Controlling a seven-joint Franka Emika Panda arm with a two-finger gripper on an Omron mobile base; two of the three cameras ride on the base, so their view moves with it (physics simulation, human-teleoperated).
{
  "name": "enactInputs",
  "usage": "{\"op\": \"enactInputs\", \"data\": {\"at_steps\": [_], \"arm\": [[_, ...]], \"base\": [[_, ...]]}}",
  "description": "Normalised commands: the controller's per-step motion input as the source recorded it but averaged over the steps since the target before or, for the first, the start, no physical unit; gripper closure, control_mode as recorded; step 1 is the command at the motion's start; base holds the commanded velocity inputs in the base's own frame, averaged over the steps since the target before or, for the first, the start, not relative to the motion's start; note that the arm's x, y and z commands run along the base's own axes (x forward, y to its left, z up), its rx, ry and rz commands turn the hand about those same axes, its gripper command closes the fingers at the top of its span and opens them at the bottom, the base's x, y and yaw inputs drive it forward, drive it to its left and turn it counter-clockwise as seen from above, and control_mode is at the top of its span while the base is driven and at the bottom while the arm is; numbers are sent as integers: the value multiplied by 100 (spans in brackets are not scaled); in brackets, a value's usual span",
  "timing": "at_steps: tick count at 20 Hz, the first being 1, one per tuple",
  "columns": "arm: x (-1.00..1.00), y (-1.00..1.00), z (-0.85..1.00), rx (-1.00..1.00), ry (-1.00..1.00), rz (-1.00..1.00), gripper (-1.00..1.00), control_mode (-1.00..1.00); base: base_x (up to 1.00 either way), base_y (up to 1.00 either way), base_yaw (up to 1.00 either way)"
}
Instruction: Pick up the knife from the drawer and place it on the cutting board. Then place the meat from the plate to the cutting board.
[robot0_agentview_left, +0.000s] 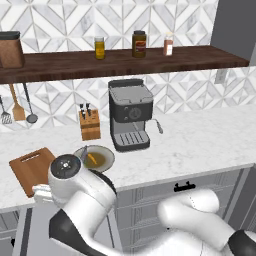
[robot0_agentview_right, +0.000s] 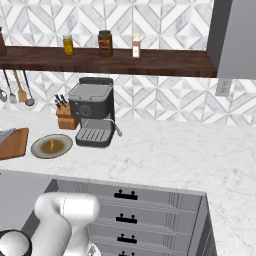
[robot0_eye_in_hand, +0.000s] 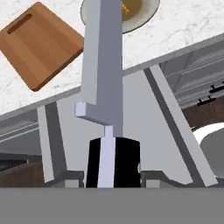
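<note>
In the hand view my gripper (robot0_eye_in_hand: 113, 176) is shut on the knife's black handle (robot0_eye_in_hand: 127, 159). Its grey blade (robot0_eye_in_hand: 103, 61) runs straight up the picture. Behind it lies the open grey drawer (robot0_eye_in_hand: 144, 113), with the counter edge above. The reddish-brown cutting board (robot0_eye_in_hand: 39, 43) lies on the counter to the upper left, bare. The blade crosses the olive plate (robot0_eye_in_hand: 146, 15), which carries the small orange meat (robot0_eye_in_hand: 126, 8). The left base view shows the board (robot0_agentview_left: 31, 169), the plate (robot0_agentview_left: 102, 161) with the meat (robot0_agentview_left: 92, 159), and the blade tip (robot0_agentview_left: 84, 151) rising above my arm.
A black coffee machine (robot0_agentview_left: 130, 114) and a wooden knife block (robot0_agentview_left: 90, 125) stand behind the plate. Utensils hang on the wall at left (robot0_agentview_left: 17, 107). A shelf with jars (robot0_agentview_left: 139, 44) runs above. Shut drawers with black handles (robot0_agentview_right: 125, 195) sit to the right.
</note>
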Motion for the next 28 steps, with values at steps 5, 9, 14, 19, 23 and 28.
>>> {"op": "enactInputs", "data": {"at_steps": [5,9,14,19,23,28], "arm": [[57,-27,15,0,20,51,100,-100],[59,-34,0,0,7,40,100,-100],[37,-9,0,-2,9,34,100,-100],[44,0,1,-7,7,31,100,-100],[41,9,0,-9,10,27,100,-100],[22,23,-12,-4,1,21,100,-100]], "base": [[0,0,0],[0,0,0],[0,0,0],[0,0,0],[0,0,0],[0,0,0]]}}
